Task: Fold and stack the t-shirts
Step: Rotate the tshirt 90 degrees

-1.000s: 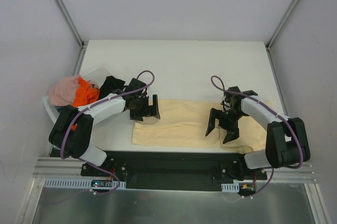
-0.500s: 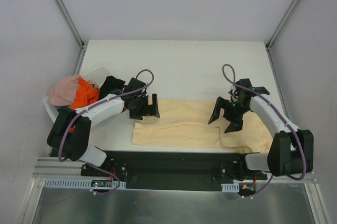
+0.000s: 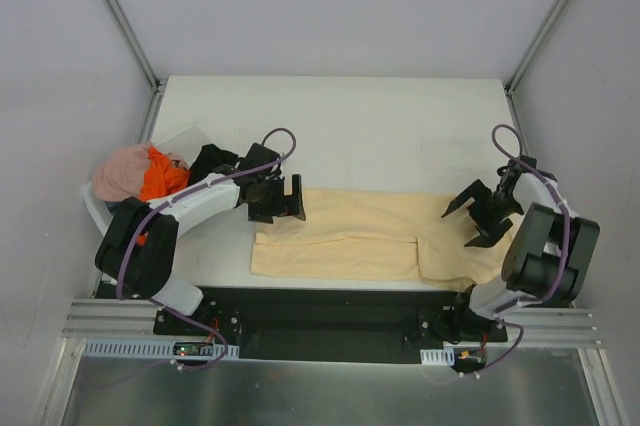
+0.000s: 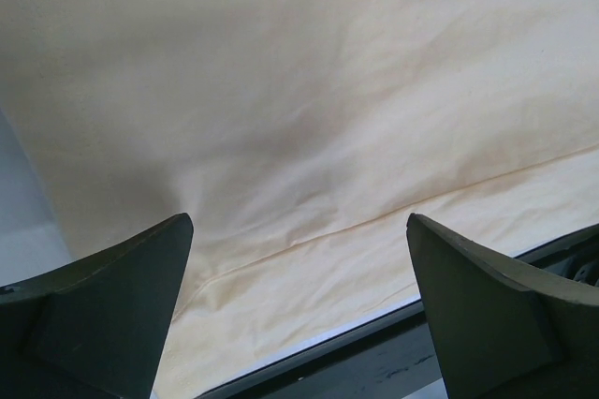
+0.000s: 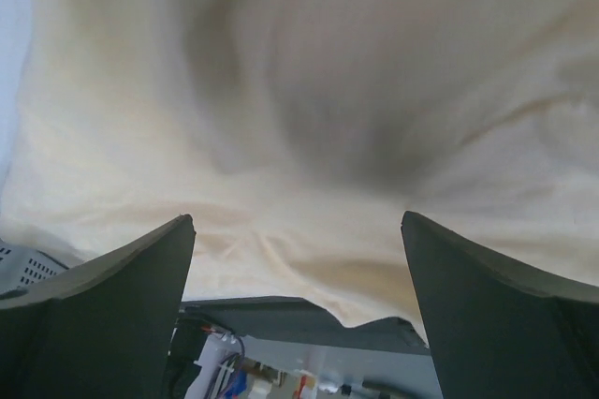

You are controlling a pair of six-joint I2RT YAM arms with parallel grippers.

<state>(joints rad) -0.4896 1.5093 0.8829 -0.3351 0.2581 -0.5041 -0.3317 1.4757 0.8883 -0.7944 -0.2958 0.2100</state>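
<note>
pair of trousers (image 3: 360, 243), pale yellow-beige soft cloth, lay flat, long axis left-to-right, left gripper (image 3: 287, 207) over its left end, right gripper (image 3: 473, 222) over its right, both wide open, empty.

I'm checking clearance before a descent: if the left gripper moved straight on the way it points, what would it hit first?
The pale yellow pair of trousers. The open left gripper points down at its left end with nothing between them. How near the cloth lies is unclear.
</note>
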